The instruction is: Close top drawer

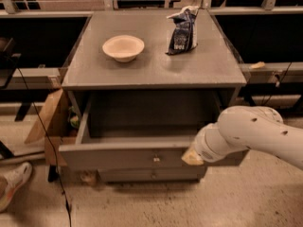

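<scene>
Arm (255,129): I come in from the right edge of the view, low, and reach leftward. My shell is white and rounded, with a few small dark holes on the upper side. The link slopes slightly up toward my wrist.

Wrist (213,143): a thick white cylinder, ending in a narrower collar on its left.

Gripper (192,156): at the far left end of my arm, right of centre, in the lower part of the view. Only a small pale yellowish tip shows; my wrist hides the rest. It points left and slightly down.
</scene>
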